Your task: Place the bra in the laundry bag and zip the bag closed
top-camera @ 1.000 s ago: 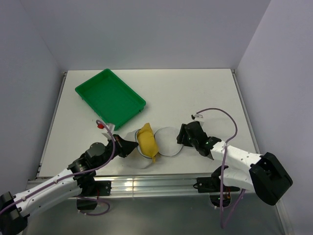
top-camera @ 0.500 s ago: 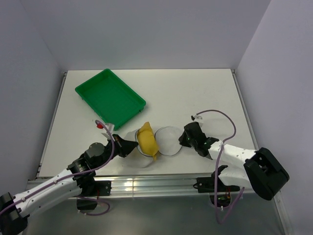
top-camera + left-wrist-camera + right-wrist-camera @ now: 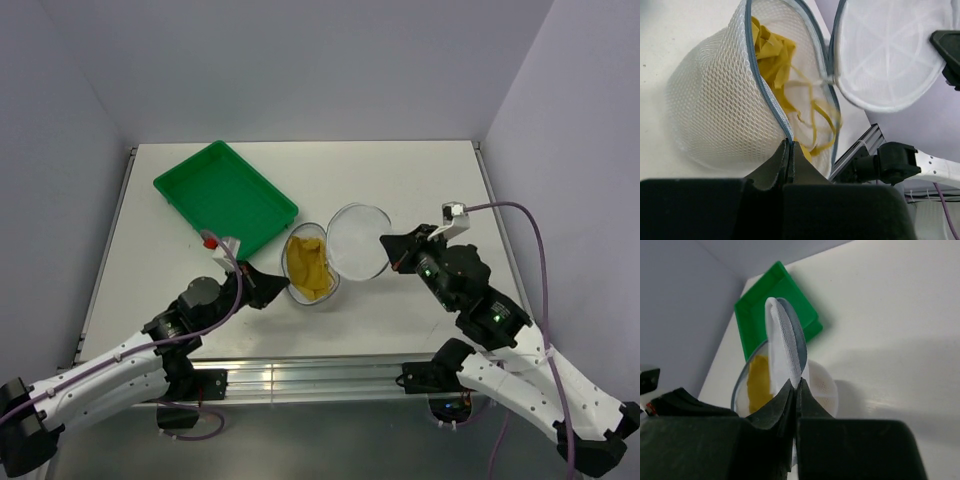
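Observation:
The laundry bag (image 3: 333, 287) is a round white mesh pouch with a grey zipper rim, held open above the table near its front middle. The mustard-yellow bra (image 3: 308, 264) lies inside it, straps loose (image 3: 815, 117). My left gripper (image 3: 284, 289) is shut on the near rim of the bag's body (image 3: 715, 115). The bag's round lid (image 3: 357, 241) stands swung open to the right. My right gripper (image 3: 386, 246) is shut on the lid's edge (image 3: 785, 335). In the right wrist view the bra (image 3: 759, 381) shows behind the lid.
A green plastic tray (image 3: 225, 198) sits at the back left, just beyond the bag, also in the right wrist view (image 3: 771, 302). The aluminium rail of the table's front edge (image 3: 300, 378) runs close below both arms. White walls enclose the table.
The right gripper has shut on the lid and raised it. The left arm has held the bag's body near where it was, and the bra sits deeper inside.

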You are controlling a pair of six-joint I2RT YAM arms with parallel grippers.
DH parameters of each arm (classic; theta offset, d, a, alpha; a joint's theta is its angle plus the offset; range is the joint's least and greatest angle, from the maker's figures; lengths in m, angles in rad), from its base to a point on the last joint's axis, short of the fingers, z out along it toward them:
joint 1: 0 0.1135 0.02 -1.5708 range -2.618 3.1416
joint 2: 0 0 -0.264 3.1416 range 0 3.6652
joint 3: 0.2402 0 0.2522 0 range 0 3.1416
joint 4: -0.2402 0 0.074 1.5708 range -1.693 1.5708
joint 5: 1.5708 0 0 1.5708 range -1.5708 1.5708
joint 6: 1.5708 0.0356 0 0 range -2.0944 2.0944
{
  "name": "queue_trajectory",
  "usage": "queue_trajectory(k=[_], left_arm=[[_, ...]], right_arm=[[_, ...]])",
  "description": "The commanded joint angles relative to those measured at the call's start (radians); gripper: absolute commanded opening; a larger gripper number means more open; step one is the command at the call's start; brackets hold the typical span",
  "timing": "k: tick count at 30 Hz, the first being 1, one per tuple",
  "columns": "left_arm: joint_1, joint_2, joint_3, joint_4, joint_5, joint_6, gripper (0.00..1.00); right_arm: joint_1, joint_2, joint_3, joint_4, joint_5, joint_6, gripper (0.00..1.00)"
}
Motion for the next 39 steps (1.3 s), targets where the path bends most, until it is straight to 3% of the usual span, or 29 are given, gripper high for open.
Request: queue_trajectory(k=[1, 4, 7, 11, 18, 22, 24, 28, 34, 39], left_arm=[[-0.001, 0.027, 0.047, 0.070, 0.003, 0.018, 0.00], [-0.001, -0.006, 0.047, 0.013, -0.026, 0.016, 0.00], [0.000, -0.042, 0.076, -0.024, -0.042, 0.032, 0.00], [-0.001, -0.016, 0.112, -0.074, -0.048, 0.029, 0.00], [-0.001, 0.008, 0.279, -0.165, -0.022, 0.095, 0.00], [-0.001, 0.045, 0.133, -0.099, -0.050, 0.027, 0.00], [-0.004, 0.059, 0.153, -0.071, 0.007, 0.036, 0.00], [-0.036, 0.037, 0.231, -0.076, -0.037, 0.075, 0.00], [-0.046, 0.155, 0.110, 0.100, 0.027, 0.010, 0.00], [-0.067, 0.263, 0.124, 0.195, 0.052, 0.009, 0.00]], right_arm=[[0.087, 0.071, 0.048, -0.210, 0.051, -0.036, 0.00], [0.174, 0.050, 0.122, -0.349, 0.197, -0.021, 0.00], [0.174, -0.035, 0.136, -0.311, 0.231, -0.045, 0.00], [0.175, 0.140, 0.169, -0.349, 0.200, -0.057, 0.00], [0.174, 0.036, 0.335, -0.310, 0.227, -0.131, 0.00], [0.175, 0.160, 0.200, -0.313, 0.249, -0.113, 0.00], [0.175, 0.146, 0.211, -0.314, 0.260, -0.128, 0.00], [0.175, 0.115, 0.281, -0.325, 0.310, -0.174, 0.00], [0.175, 0.189, 0.243, -0.445, 0.430, -0.142, 0.00], [0.177, 0.165, 0.269, -0.506, 0.478, -0.134, 0.00]])
